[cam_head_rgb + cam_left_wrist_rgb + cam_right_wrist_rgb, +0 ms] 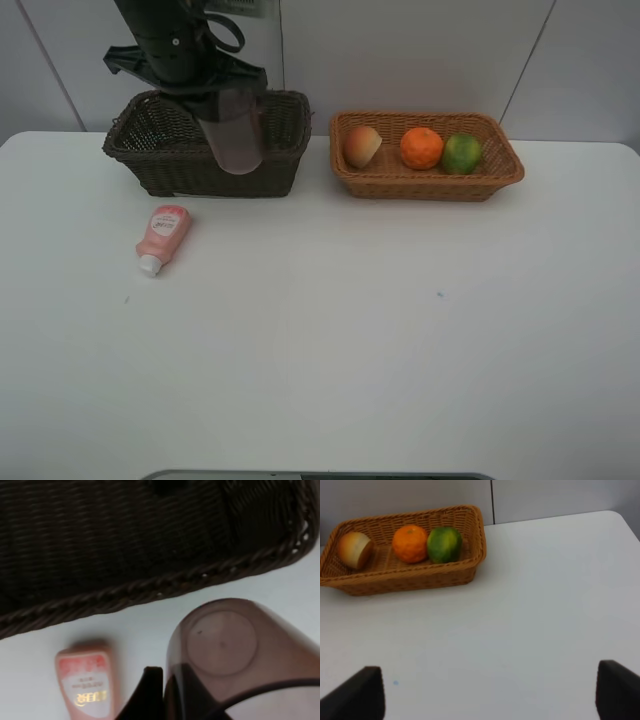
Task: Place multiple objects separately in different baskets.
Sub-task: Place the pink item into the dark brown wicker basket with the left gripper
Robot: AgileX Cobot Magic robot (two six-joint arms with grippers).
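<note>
White matte table (350,350) underneath, grey panelled wall (420,50) behind. Near the table's back edge, a deep dark basket (150,165). Just right of the dark basket, a shallow tan basket (430,185). Over the dark basket's front wall, left gripper (230,100) clamped on a smoky purple cup (237,140), possibly clear of the rim. Right gripper (487,695) spread wide over bare table, holding nothing. In front of the dark basket, a pink tube (163,235), white cap pointing toward the table's front edge. In the tan basket, outward from the dark basket: pale reddish fruit (362,146), orange (421,148), green citrus (461,153).
</note>
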